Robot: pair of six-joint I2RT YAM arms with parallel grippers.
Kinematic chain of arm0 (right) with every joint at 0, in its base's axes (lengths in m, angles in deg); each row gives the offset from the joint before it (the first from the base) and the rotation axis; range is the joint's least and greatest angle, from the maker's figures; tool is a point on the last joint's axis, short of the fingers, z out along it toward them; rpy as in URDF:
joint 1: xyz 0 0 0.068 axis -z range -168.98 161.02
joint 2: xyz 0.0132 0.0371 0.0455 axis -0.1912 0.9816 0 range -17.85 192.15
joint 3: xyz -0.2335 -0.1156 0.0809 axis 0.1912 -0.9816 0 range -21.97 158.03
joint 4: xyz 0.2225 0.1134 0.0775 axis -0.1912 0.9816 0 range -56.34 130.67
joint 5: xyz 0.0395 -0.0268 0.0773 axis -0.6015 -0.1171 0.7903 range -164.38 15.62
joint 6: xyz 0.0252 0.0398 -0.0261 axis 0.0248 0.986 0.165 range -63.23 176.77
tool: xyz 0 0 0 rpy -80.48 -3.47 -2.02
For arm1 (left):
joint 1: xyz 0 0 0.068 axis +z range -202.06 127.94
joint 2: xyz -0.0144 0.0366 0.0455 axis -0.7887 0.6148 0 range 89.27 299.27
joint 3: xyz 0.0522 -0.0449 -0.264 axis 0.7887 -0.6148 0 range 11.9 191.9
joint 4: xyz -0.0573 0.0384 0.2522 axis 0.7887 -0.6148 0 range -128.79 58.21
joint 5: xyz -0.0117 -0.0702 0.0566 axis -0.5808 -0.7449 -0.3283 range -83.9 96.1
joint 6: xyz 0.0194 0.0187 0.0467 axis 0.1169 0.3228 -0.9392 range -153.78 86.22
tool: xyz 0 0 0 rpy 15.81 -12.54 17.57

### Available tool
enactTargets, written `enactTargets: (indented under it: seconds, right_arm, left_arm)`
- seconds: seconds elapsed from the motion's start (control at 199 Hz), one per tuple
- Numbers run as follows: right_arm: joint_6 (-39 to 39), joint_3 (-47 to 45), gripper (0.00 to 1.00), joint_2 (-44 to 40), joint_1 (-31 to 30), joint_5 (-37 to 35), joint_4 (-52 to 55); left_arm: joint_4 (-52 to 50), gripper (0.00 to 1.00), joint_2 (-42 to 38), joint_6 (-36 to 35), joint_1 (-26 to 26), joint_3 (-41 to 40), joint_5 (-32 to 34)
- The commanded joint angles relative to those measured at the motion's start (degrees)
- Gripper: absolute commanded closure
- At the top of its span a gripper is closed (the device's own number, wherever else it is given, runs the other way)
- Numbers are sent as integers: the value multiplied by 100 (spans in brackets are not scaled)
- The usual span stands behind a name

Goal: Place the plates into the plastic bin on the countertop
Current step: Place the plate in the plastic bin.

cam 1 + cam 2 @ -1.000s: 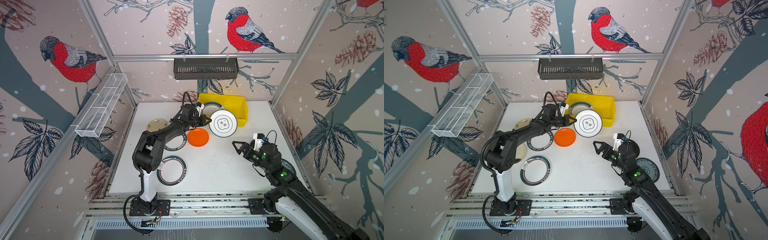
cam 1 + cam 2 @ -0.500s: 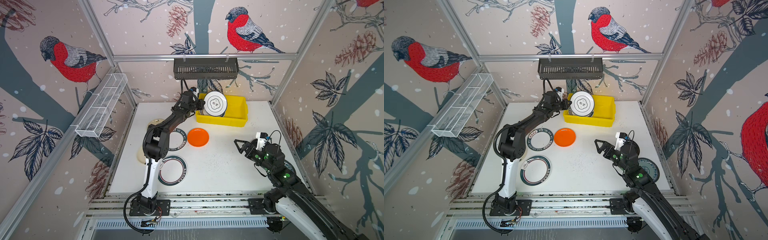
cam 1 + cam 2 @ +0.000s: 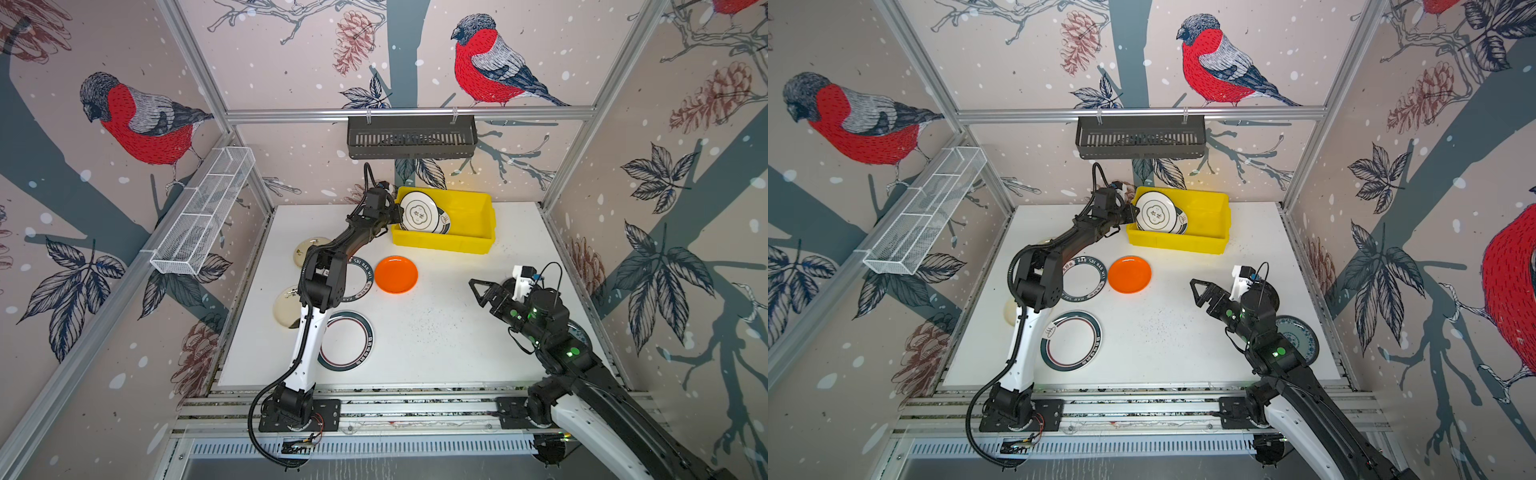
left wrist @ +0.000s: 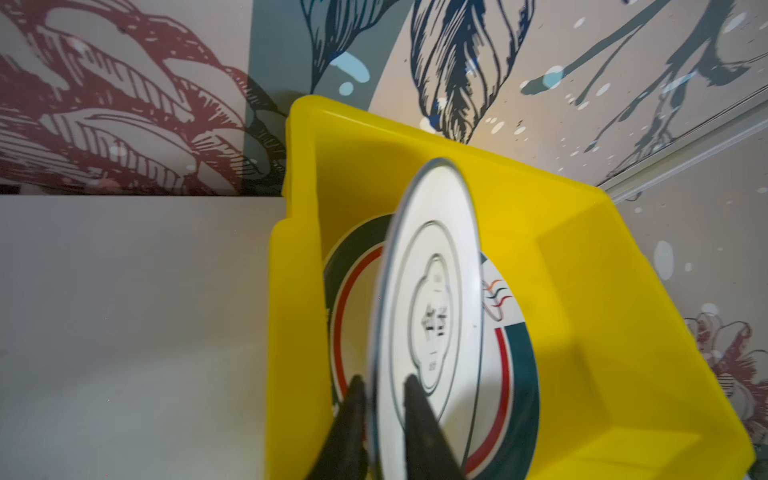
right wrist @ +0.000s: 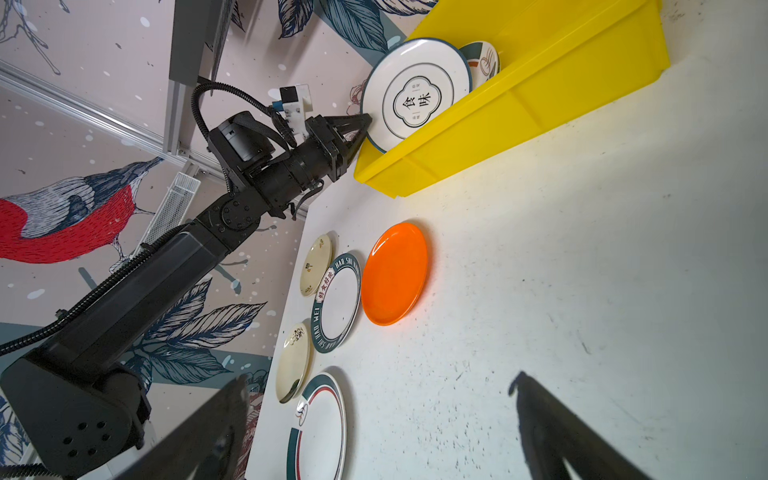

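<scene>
Straddling the rim of a white crest plate [image 4: 432, 291], the left gripper [image 4: 383, 380] has one finger on each face of it; whether the fingers pinch the rim or stand just clear I cannot tell, since the plate is blurred there; the plate stands tilted on edge inside the yellow bin [image 4: 582, 266], at the end nearest the left arm, leaning over a green-and-red-rimmed plate [image 4: 515, 374] that lies in the bin; the bin sits at the back of the countertop [image 3: 436, 332], near the back wall; the right gripper [image 5: 379, 377] hovers over the right side of the countertop, jaws wide apart with nothing between them; outside the bin, an orange plate [image 3: 396, 274] lies in front of it, a lettered-rim plate [image 3: 1082, 278] just beside that, a green-banded plate [image 3: 1071, 340] nearer the front; two cream plates [image 3: 309, 251] [image 3: 286, 305] lie by the left edge, partly hidden by the left arm; a teal-patterned plate [image 3: 1302, 338] lies by the right edge, partly under the right arm.
</scene>
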Motion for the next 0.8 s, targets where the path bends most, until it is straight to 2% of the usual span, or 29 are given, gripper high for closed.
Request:
enactTargets:
  seconds: [0.0,0.025,0.04,0.146,0.237,0.317,0.377,0.433,0.554,0.669,0.755,0.795]
  right_arm:
    - [-3,141,1,13,-8,-223,184]
    - [-24,195,1,22,-7,-290,301]
    - [-30,251,1,25,-6,-369,410]
    - [-272,739,1,191,-9,-1049,1365]
    - [-447,1188,1,406,8,-1955,2295]
    - [-635,1370,1,467,110,-2623,2710]
    - [-794,1355,1,500,376,-2803,2820]
    - [-923,1369,1,625,880,-2635,2988]
    - [-1500,1424,1,1076,2192,-1559,3082]
    - [-1933,1451,1,1502,2954,-881,2787]
    - [-1990,1438,1,1752,3560,-3,2359]
    - [-1994,1417,1,1824,3654,155,2080]
  left_arm:
    - [-30,21,-72,-95,12,-55,75]
    - [3,5,-116,-103,12,-97,43]
    - [30,3,-147,-120,7,-128,8]
    - [305,2,-465,-145,3,-522,-161]
    - [610,2,-879,-81,-13,-1051,-171]
    - [853,2,-1305,-61,-70,-1561,-146]
    - [968,2,-1622,-74,-150,-1951,-62]
    - [1129,2,-1926,-68,-252,-2368,-10]
    - [1613,2,-2568,26,-407,-3322,39]
    - [2523,2,-3290,345,-491,-4448,2]
    - [3241,2,-3879,258,-667,-5233,-10]
    - [3483,2,-4128,230,-748,-5528,-20]
